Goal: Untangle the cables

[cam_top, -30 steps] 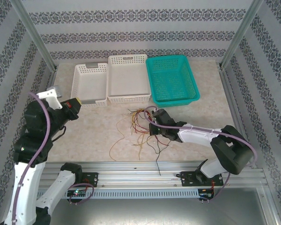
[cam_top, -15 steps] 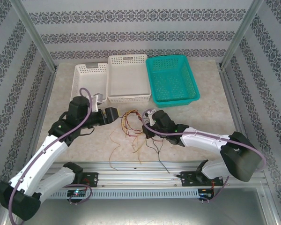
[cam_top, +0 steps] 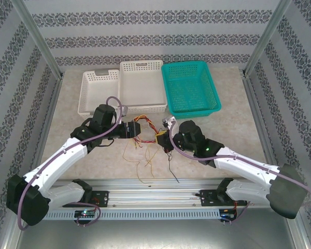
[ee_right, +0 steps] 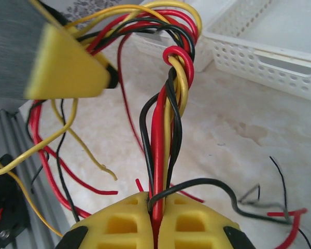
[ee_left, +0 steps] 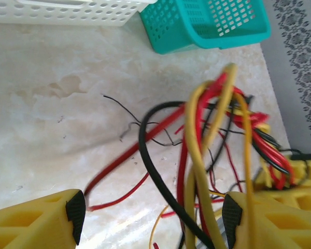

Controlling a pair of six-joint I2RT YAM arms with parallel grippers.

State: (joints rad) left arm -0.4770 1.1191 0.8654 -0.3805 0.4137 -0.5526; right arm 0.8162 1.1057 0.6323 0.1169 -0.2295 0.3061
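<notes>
My right gripper (ee_right: 155,220) is clamped on the twisted cables (ee_right: 163,124), and its fingers hide their lower ends. My left gripper (ee_left: 153,212) has its jaws apart around blurred strands above the table (ee_left: 52,119). I cannot tell whether they touch it.

Lab rig; aluminium frame (cam_top: 155,199), wallpapered walls (cam_top: 145,36)

clear: table (cam_top: 238,129) right side | blocked: cables (cam_top: 143,122) centre, baskets (cam_top: 140,109) behind
</notes>
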